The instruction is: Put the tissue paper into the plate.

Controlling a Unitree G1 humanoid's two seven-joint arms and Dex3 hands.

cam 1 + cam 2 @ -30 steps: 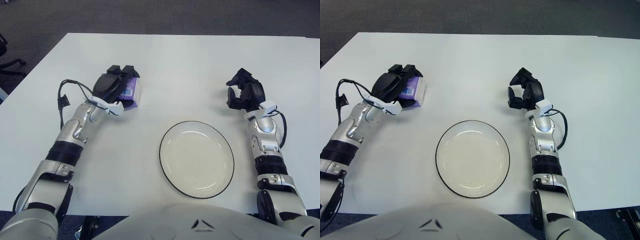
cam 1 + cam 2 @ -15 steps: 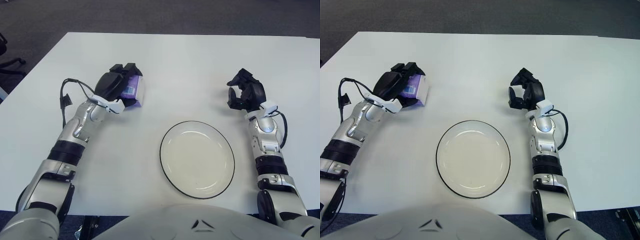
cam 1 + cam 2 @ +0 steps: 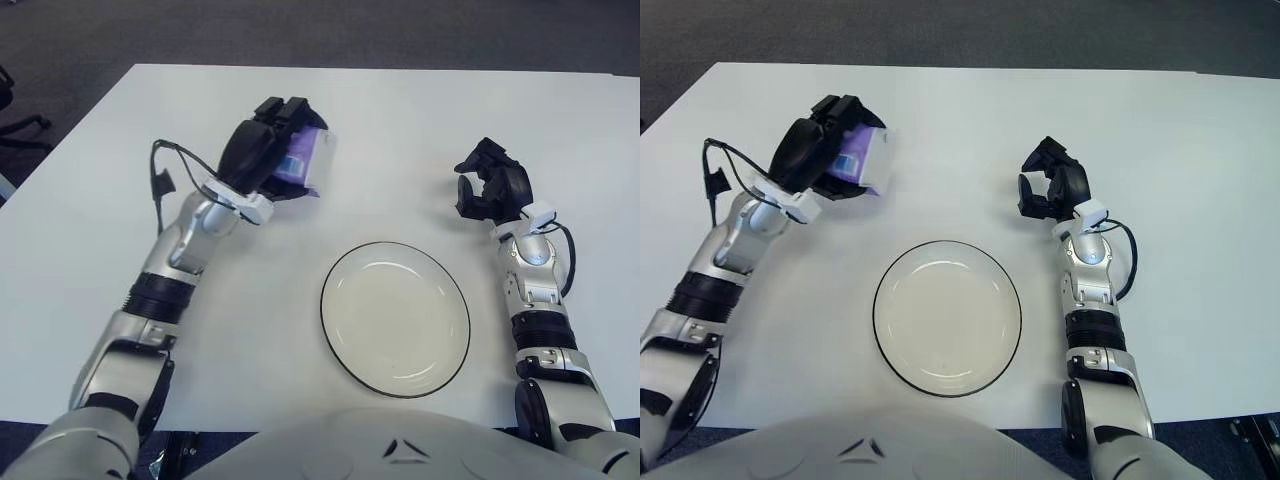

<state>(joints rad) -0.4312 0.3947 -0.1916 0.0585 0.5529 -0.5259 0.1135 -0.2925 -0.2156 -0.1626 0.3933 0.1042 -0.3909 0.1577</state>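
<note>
Left hand (image 3: 262, 158) clamped around the tissue pack (image 3: 305, 163), held above the white table (image 3: 400, 120), far and left of the plate (image 3: 394, 317). Purple wrapper with a small white label; print too small to read. Right hand (image 3: 490, 186) parked right of the plate, fingers loosely curled, holding nothing.

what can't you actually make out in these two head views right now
- Tissue pack: the left hand wraps over it in both eye views, hiding its left part and underside. Whether it is clear of the table cannot be told.
- Print on the pack's purple label: too small to read.
- Right hand, idle right of the plate: its palm faces away, and the curled fingers hide it.
- Middle of the table's near edge: covered by the robot's torso.
</note>
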